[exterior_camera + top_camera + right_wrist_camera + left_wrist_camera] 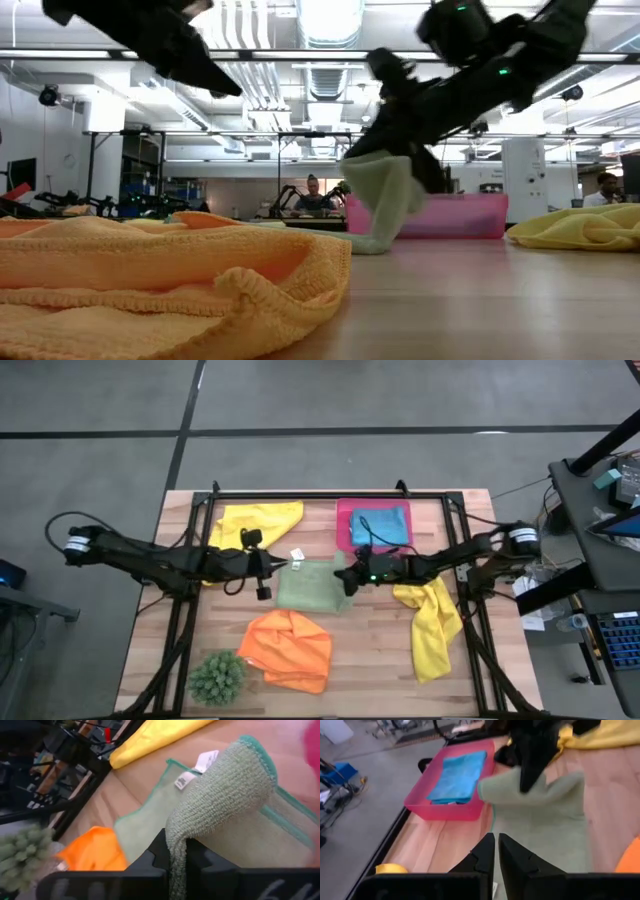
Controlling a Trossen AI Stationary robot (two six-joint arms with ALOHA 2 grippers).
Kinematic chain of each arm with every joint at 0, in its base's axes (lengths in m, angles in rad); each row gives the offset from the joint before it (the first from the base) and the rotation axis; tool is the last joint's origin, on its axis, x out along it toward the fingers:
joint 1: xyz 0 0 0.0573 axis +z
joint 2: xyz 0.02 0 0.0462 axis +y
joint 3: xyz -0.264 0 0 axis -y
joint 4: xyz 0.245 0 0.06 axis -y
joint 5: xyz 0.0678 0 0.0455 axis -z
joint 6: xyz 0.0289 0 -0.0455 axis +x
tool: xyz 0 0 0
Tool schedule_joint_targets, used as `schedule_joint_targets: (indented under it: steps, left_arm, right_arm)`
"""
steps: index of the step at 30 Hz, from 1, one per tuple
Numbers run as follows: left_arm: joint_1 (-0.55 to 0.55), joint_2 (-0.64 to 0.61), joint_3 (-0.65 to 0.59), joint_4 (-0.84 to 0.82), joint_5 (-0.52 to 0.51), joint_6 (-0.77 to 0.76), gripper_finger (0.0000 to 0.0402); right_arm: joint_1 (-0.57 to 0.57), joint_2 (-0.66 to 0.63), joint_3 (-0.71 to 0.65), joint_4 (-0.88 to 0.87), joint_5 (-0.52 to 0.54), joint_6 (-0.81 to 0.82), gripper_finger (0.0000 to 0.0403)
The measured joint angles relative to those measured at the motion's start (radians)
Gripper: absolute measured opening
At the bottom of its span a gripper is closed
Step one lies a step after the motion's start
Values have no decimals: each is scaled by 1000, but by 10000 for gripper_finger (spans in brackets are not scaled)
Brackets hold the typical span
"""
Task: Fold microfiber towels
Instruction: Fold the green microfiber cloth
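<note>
The right tool [349, 574] pinches the sage green towel's [312, 588] edge (lifted off the counter [380, 660] mid-table); the left tool [266, 567], fingers together and empty, hovers beside it.

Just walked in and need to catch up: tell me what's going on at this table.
The right gripper is shut on the sage green towel, lifting one edge off the table at mid-table to fold it. The left gripper hovers shut at the towel's opposite edge, holding nothing. The turquoise towel lies in the pink tray; two yellow towels and the orange towel lie unfolded.
</note>
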Motion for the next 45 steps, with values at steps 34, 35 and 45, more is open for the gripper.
schedule_joint_targets:
  steps: [34, 35, 45]
  left_arm:
    - [0, -83, -71, 84, 2, 26, 11]
    - [0, -78, -70, 94, 2, 29, 11]
    - [0, -38, -67, 110, 2, 48, 11]
  right_arm:
    - [-21, 463, 621, -339, 18, -208, 110]
    - [-21, 464, 626, -344, 18, -209, 121]
    - [-21, 442, 682, -532, 16, -262, 189]
